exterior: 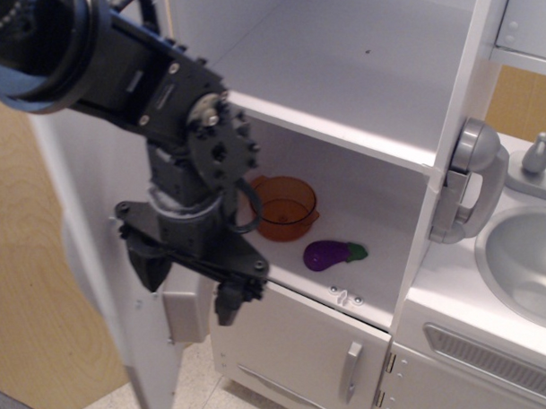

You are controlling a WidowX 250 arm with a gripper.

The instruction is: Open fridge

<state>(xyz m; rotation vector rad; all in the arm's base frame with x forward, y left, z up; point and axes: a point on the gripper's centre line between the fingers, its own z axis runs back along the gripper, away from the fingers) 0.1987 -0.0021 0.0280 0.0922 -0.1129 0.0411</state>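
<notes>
Illumination is even and moderately bright; the white fridge [358, 85] interior shows no harsh glare; soft shadow lies under its shelf; overall sharpness is low.

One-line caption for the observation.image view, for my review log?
Silver-white toy fridge stands open, black end effector at its swung-out door, orange plastic pot and purple toy eggplant on the lower shelf.

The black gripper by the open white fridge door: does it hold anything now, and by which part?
Nothing. The black gripper is open, its fingers empty, in front of the open white fridge door.
</notes>
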